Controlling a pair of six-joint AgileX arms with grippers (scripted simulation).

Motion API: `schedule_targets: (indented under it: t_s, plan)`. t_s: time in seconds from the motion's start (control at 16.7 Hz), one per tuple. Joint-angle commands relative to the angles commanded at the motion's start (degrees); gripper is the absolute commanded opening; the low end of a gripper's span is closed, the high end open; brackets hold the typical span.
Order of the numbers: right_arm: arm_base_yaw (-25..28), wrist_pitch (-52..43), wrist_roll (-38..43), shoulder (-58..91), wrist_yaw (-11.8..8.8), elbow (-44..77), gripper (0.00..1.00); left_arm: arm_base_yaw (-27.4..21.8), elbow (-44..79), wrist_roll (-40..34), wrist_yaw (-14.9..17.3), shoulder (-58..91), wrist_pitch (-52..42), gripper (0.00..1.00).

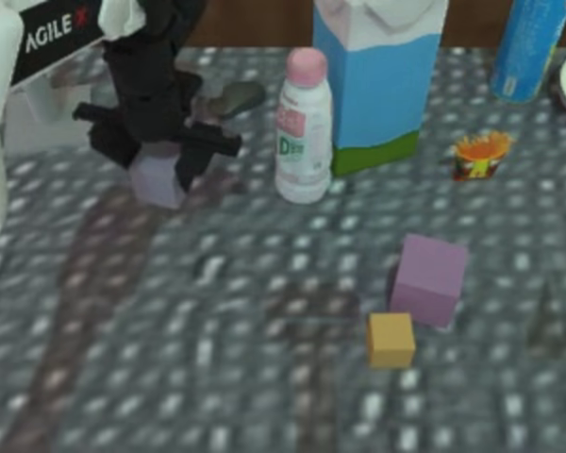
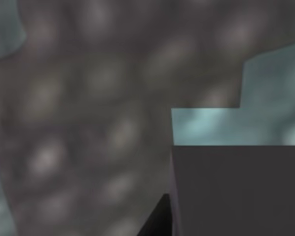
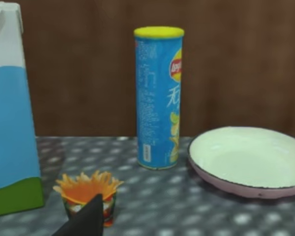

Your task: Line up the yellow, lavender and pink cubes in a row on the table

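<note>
the left gripper (image 1: 160,156) stood low over the lavender cube (image 1: 158,176) near the far left part of the table (image 1: 217,377), its two dark fingers set on either side of the cube and pressed against it, so it looked clamped on the cube. whether the cube rested on the tabletop or was raised a little could not be told from above. the left wrist view showed only a blurred stretch of woven surface and a dark flat block close to the lens, which added nothing sure about the grip.

the pink cube (image 1: 430,279) sat right of centre, and the yellow cube (image 1: 391,340) lay just beside its near left corner, closer to the near edge. those two already made a short diagonal pair, so the lavender cube was the odd one out, well apart from them toward the far left; my judgement was that it was being held in order to be carried over and set in line with them.

a white bottle (image 1: 303,127) with a pink cap stood between the lavender cube and the other two, beside a blue and white carton (image 1: 377,75) at the far edge, and any path across would have to clear it. both were shut, their contents hidden. the chip can (image 3: 158,98) was lidded too. the plate (image 3: 246,183) by the far right corner held nothing. the small orange packet (image 1: 481,156) stood near the carton.

the right gripper showed only as a dark tip in its own view; its fingers could not be judged.
</note>
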Motion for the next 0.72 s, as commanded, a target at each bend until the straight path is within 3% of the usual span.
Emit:
schedule_targets:
  t_s: [0.54, 0.72]
  plan:
    - [0.0, 0.0, 0.0, 0.0, 0.0, 0.0, 1.0, -21.4, -11.4, -37.9, -0.4, -8.0, 2.0, 0.0]
    - [0.0, 0.0, 0.0, 0.0, 0.0, 0.0, 1.0, -27.0, -14.6, -46.3, -0.7, -10.8, 3.1, 0.0]
